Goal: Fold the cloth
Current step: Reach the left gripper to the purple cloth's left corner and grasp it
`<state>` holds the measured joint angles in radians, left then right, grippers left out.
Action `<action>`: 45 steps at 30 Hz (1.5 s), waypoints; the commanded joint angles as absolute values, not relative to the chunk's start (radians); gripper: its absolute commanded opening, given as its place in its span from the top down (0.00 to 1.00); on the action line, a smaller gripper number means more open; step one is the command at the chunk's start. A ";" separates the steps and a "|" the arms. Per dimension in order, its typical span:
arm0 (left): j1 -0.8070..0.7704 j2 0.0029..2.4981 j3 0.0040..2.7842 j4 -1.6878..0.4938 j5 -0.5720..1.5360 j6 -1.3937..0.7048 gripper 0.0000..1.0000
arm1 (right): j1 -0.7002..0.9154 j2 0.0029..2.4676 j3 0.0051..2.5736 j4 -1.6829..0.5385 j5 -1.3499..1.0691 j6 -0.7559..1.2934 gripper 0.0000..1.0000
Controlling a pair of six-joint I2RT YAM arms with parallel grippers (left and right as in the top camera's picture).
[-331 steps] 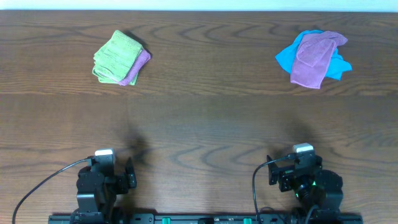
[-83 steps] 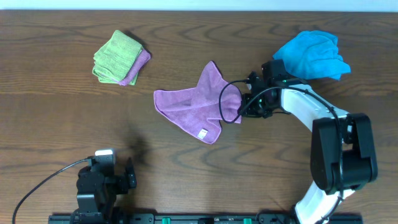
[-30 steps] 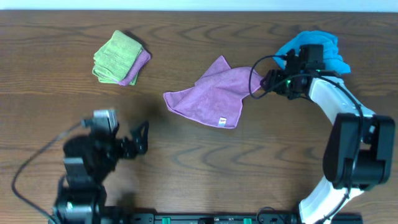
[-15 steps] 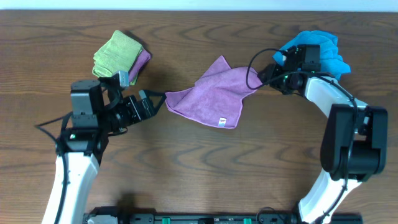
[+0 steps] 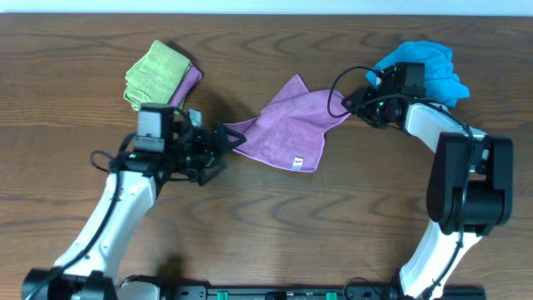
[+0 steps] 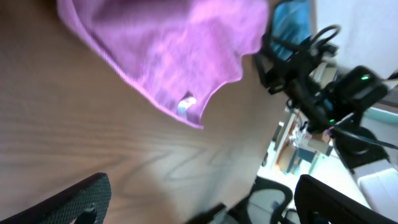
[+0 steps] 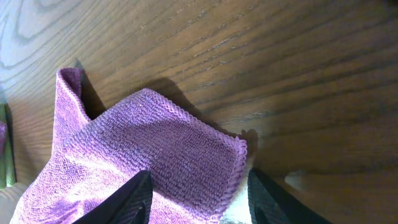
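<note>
On the table (image 5: 266,225) the cloth (image 5: 287,133) lies between my arms, stretched left to right; my left gripper (image 5: 226,152) gapes beside its left corner; my right gripper (image 5: 349,102) straddles the right corner, grip unclear.

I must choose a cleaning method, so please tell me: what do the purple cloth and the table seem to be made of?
The cloth looks like matte microfiber terry: short fuzzy loops, stitched edge. The table looks like dark wood or wood-pattern laminate, slight sheen: grain lines, soft glare.
</note>
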<state>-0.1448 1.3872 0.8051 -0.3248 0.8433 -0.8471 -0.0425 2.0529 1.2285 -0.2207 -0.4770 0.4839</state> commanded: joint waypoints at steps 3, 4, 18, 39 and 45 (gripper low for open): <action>-0.209 1.472 0.818 -0.275 0.870 -0.977 0.05 | -0.038 2.063 1.227 -0.240 -0.487 0.501 0.50; -0.218 1.485 0.818 -0.256 0.876 -0.990 0.05 | -0.038 2.063 1.227 -0.240 -0.487 0.501 0.50; -0.418 1.797 0.818 0.230 0.937 -1.316 0.05 | -0.038 2.063 1.227 -0.266 -0.506 0.501 0.52; -0.541 1.904 0.818 0.354 0.786 -1.456 0.09 | -0.038 2.063 1.227 -0.265 -0.528 0.501 0.54; -0.570 1.904 0.818 0.359 0.701 -1.483 0.11 | -0.038 2.063 1.227 -0.265 -0.532 0.501 0.54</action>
<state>-0.5541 1.8919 0.8093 0.3565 0.7734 -1.4631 -0.0425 2.0529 1.2289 -0.2611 -0.5236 0.4900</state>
